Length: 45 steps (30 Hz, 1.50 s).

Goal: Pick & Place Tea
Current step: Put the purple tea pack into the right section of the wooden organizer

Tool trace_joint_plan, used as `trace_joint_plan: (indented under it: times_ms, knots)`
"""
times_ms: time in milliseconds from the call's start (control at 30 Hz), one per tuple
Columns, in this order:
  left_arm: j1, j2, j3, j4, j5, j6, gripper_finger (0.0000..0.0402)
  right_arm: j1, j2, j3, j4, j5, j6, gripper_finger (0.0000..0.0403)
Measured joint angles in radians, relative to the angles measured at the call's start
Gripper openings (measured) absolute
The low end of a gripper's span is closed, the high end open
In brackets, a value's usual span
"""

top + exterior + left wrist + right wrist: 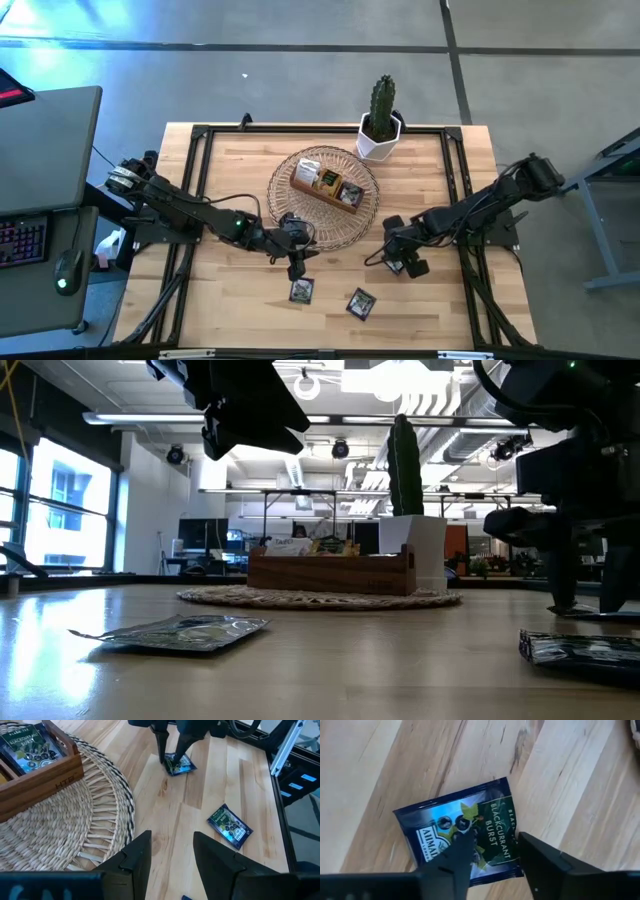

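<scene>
Three dark blue tea packets lie flat on the table. One (300, 290) lies just below my left gripper (295, 262), which hovers open near the wicker mat's near edge (172, 854). A second packet (360, 302) (229, 825) lies loose towards the near edge. My right gripper (400, 262) (495, 855) is open and points down over the third packet (465, 832) (177, 764). One fingertip is over its printed face and the other is by its edge. More packets (328, 183) sit in the wooden box (345, 198). My right gripper comes at the third packet from above, its open fingers (457, 857) down at the packet's face near one edge (492, 827). The packet lies flat on the table. I cannot tell whether the fingertips touch it.
The wooden box stands on a round wicker mat (290, 225) at the table's middle. A potted cactus (381, 120) stands at the far edge. A black frame (200, 190) runs along the table's sides. Bare wood (230, 300) lies towards the near edge.
</scene>
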<state>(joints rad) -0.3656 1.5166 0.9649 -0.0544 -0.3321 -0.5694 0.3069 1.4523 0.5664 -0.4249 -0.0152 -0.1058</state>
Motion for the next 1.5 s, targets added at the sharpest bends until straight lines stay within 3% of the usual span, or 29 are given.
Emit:
trace_joint_plan:
  times_ms: [167,333,400,500,633,700,833,1133,1300,1500]
  knots:
    - [0.000,0.000,0.001,-0.001,0.001,0.000,0.0144,0.000,-0.009,0.055,-0.013,0.025,-0.002,0.0083]
    - [-0.001,0.000,0.002,-0.007,0.008,0.000,0.0144,0.000,-0.010,0.118,-0.001,0.157,-0.003,0.0011]
    - [-0.001,0.000,0.002,-0.008,0.009,0.001,0.0144,0.001,-0.010,0.142,0.002,0.263,-0.008,0.0008]
    - [-0.001,-0.012,0.002,-0.027,0.037,0.028,0.0144,0.000,-0.011,0.172,0.085,0.506,-0.008,0.0020]
    - [-0.001,-0.037,0.002,-0.028,0.052,0.081,0.0144,-0.024,-0.011,0.176,0.344,0.905,-0.010,0.0008]
    - [-0.001,-0.037,0.002,-0.029,0.053,0.113,0.0144,-0.063,-0.012,0.177,0.490,1.008,-0.036,0.0003]
    - [-0.001,-0.037,0.002,-0.036,0.054,0.120,0.0144,-0.160,-0.012,0.177,0.663,0.969,-0.126,0.0010]
    - [-0.001,-0.038,0.002,-0.060,0.064,0.120,0.0144,-0.296,0.083,0.177,0.669,0.802,-0.092,0.0005]
    - [-0.001,-0.038,0.002,-0.060,0.061,0.120,0.0144,-0.300,0.170,0.177,0.665,0.827,-0.143,0.0004]
    - [0.000,-0.038,0.002,-0.060,0.030,0.123,0.0144,-0.300,0.179,0.177,0.550,0.835,-0.094,0.0002]
